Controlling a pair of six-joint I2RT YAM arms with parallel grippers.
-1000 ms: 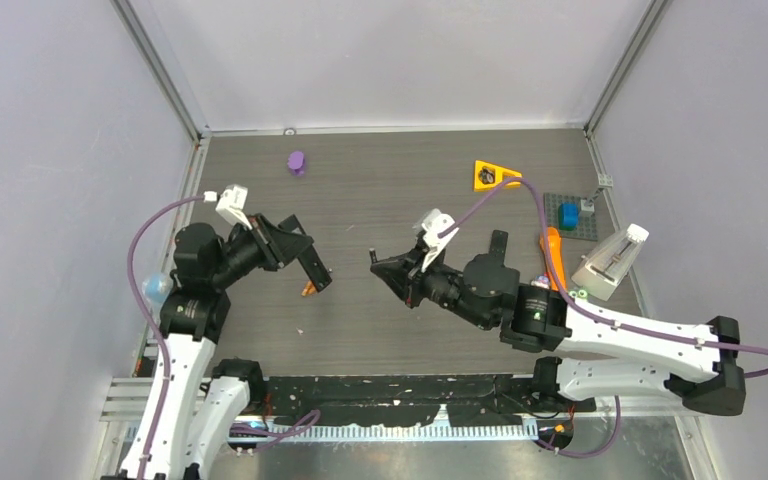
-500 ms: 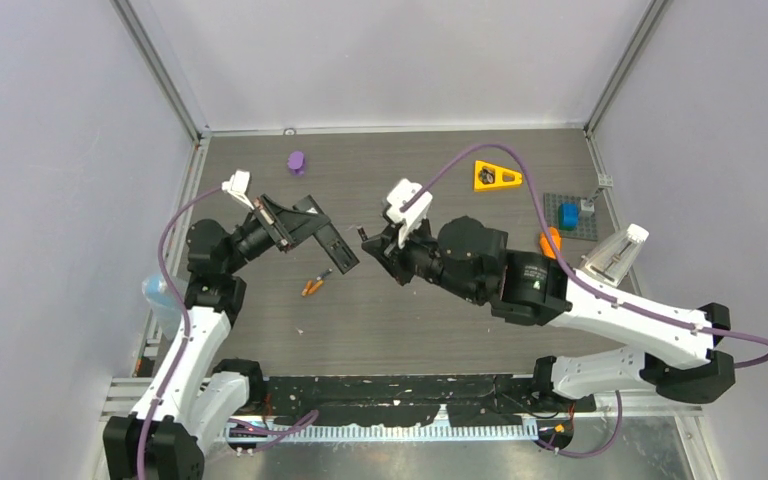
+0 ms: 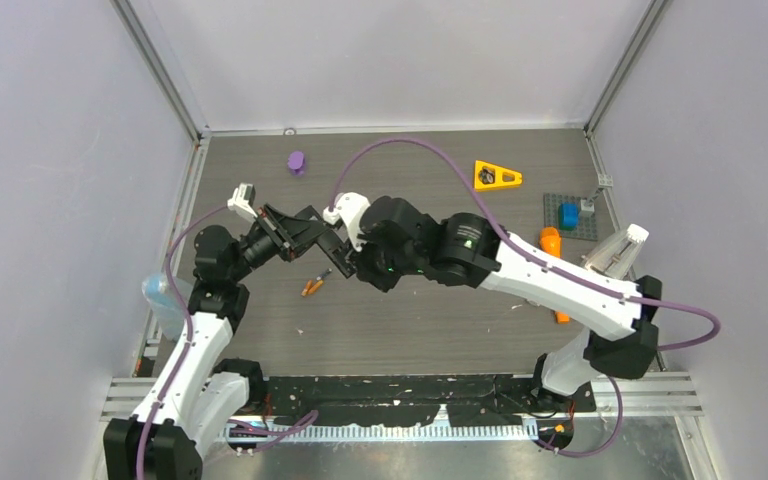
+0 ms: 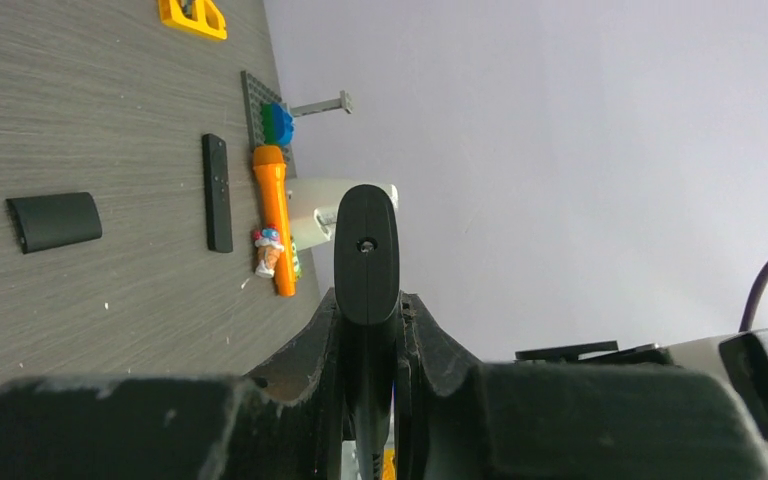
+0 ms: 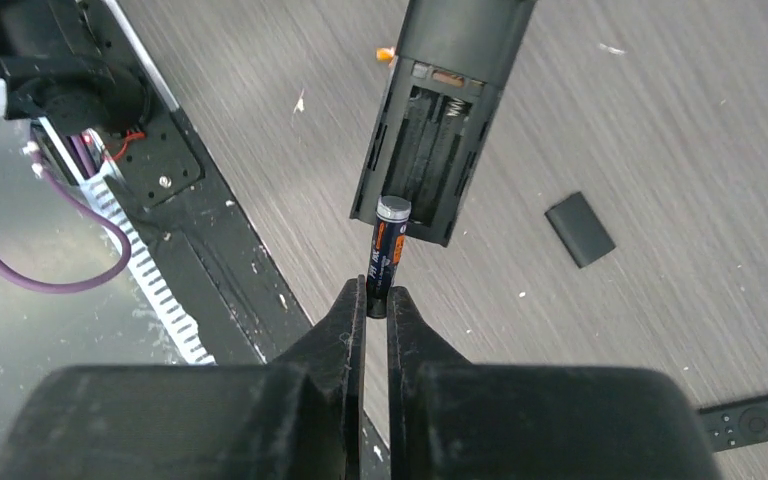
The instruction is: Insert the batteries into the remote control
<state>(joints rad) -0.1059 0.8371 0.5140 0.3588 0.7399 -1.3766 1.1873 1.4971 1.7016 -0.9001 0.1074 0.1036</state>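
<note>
The battery [image 5: 388, 255] stands pinched by its lower end in the right gripper [image 5: 377, 303], its silver cap at the near rim of the open bay of the remote [image 5: 428, 140], which the left gripper [image 4: 368, 312] clamps above the table [image 5: 710, 150]. Held so low, it may pivot in the jaws if pushed off-axis, catch on the rim, or drop. A hard push could twist the remote in its clamp. Orange batteries [image 3: 312, 284] lie below; the cover [image 5: 580, 229] lies apart.
</note>
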